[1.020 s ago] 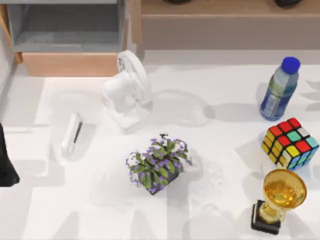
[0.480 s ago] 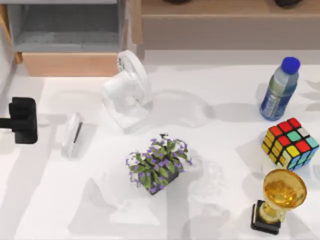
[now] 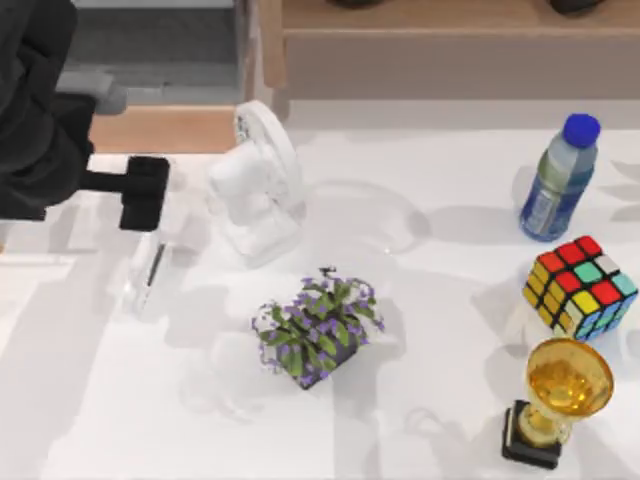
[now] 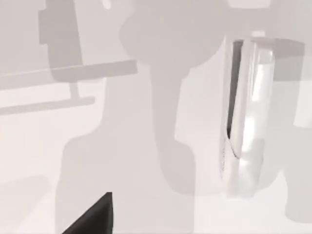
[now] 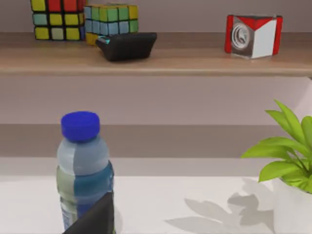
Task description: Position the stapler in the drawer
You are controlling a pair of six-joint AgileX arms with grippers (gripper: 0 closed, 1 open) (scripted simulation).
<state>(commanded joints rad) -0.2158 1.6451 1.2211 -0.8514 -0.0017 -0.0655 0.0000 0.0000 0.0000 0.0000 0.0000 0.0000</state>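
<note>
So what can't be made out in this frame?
- Left tool, top view: seen from above, so whether it is open or shut cannot be told.
- Stapler: its upper end lies under the tool in the top view; the left wrist view shows more of it.
- Drawer, top view: left part hidden by the left arm, top cut by the edge.
- Bottle, right wrist view: bottom cut off by the edge.

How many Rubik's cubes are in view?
3. One cube on the table's right, between the bottle and the trophy; two cubes side by side on the shelf. More may be hidden.
</note>
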